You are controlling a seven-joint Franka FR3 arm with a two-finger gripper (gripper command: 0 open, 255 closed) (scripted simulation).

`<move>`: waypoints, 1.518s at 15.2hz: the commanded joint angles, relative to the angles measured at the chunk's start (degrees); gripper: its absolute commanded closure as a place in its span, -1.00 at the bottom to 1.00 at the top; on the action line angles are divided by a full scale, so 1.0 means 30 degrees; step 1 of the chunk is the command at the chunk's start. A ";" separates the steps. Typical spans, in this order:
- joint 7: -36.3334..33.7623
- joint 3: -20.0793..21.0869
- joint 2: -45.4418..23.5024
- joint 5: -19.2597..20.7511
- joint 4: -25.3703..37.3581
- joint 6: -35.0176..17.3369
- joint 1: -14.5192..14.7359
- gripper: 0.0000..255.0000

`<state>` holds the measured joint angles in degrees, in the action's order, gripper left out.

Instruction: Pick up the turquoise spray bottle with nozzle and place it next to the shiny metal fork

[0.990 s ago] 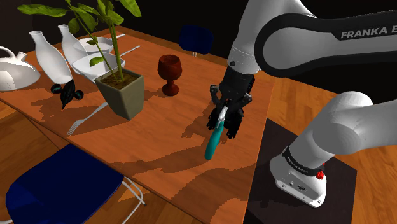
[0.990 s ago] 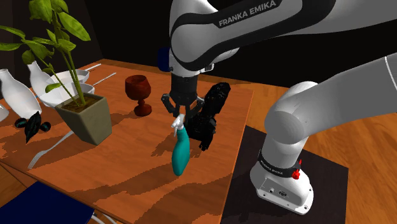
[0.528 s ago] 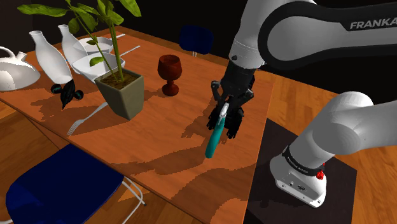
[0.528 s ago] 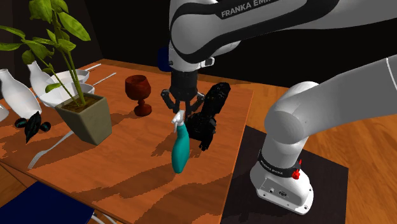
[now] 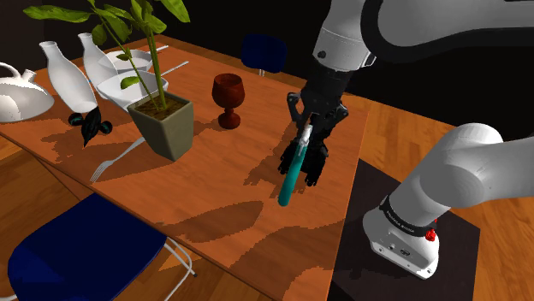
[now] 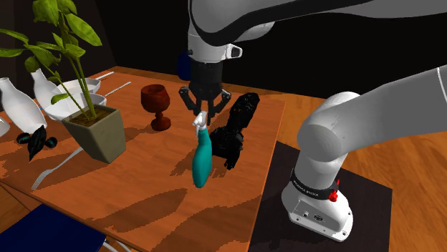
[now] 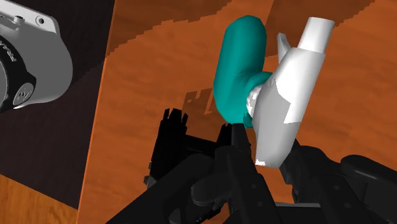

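Cut off, covered or unclear

Cut by the top edge of the shoulder view: the arm (image 5: 411, 26) and the leaves of the plant (image 5: 128, 34). Cut by the left edge: a white teapot (image 5: 17, 96). Cut by the bottom corner: a blue chair (image 5: 77, 252). Covered at its far end by the plant pot (image 5: 164, 126): the fork (image 5: 115, 161). Hidden in part behind the spray bottle (image 5: 293, 175): a black object (image 5: 315, 167) on the bench (image 5: 214, 205), kind impossible to tell. Hard to separate from that object in the wrist view: the tool (image 7: 266, 145), black against black.
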<state>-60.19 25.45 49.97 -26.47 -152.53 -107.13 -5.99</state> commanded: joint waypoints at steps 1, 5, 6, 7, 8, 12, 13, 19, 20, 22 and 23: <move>-0.0086 -0.0190 0.0026 0.0207 0.0548 0.0570 -0.0086 1.00; -0.0232 -0.0519 0.0070 0.0541 0.1508 0.1565 -0.0210 1.00; -0.0269 -0.0597 0.0067 0.0620 0.1755 0.1808 -0.0240 1.00; -0.0305 -0.0673 0.0060 0.0697 0.2006 0.2049 -0.0270 1.00; -0.0342 -0.0748 0.0047 0.0773 0.2259 0.2288 -0.0300 1.00; -0.0487 -0.1030 -0.0052 0.1059 0.3300 0.3224 -0.0417 1.00; -0.0524 -0.1097 -0.0088 0.1127 0.3568 0.3454 -0.0445 1.00; -0.0750 -0.1466 -0.0394 0.1505 0.5230 0.4805 -0.0606 1.00; -0.0788 -0.1522 -0.0458 0.1563 0.5517 0.5026 -0.0631 1.00; -0.0866 -0.1630 -0.0599 0.1675 0.6099 0.5466 -0.0682 1.00; -0.0905 -0.1682 -0.0674 0.1730 0.6394 0.5684 -0.0707 1.00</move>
<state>-62.83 20.62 48.08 -21.46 -134.15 -90.77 -8.05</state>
